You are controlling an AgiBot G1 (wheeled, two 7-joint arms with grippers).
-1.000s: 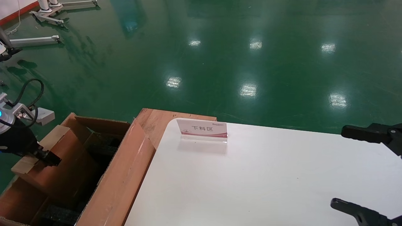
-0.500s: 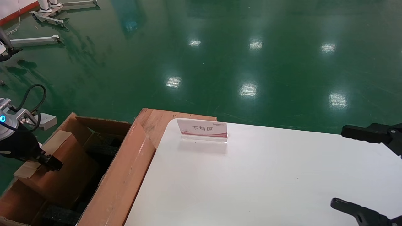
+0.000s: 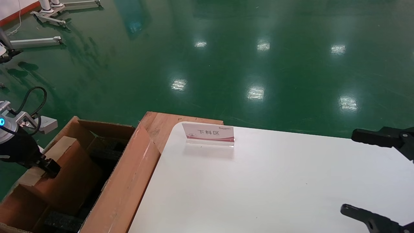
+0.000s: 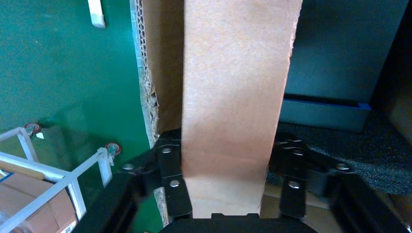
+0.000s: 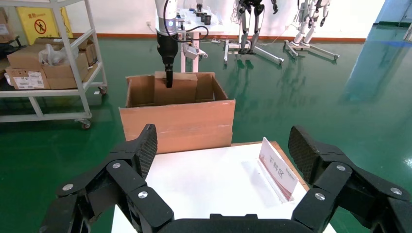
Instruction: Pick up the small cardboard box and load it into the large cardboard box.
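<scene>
The small cardboard box (image 3: 64, 174) stands on edge inside the large cardboard box (image 3: 126, 181) at the left of the table, over black foam (image 3: 61, 222). My left gripper (image 3: 45, 163) is opening around the small box's top edge; in the left wrist view the tan box (image 4: 238, 97) fills the space between the fingers (image 4: 170, 184). The right wrist view shows the small box (image 5: 176, 91) inside the large box (image 5: 177, 124). My right gripper (image 5: 223, 145) is open and empty over the table's right side, also in the head view (image 3: 378, 174).
A white table (image 3: 275, 187) bears a small sign stand (image 3: 208, 134). A wooden board edge (image 3: 161, 124) lies between table and carton. The carton's long flap (image 3: 129, 181) leans by the table edge. A shelf trolley with boxes (image 5: 43, 73) stands on the green floor.
My left gripper has lowered the small box a little deeper into the large box and shifted it slightly right. The right arm has not moved.
</scene>
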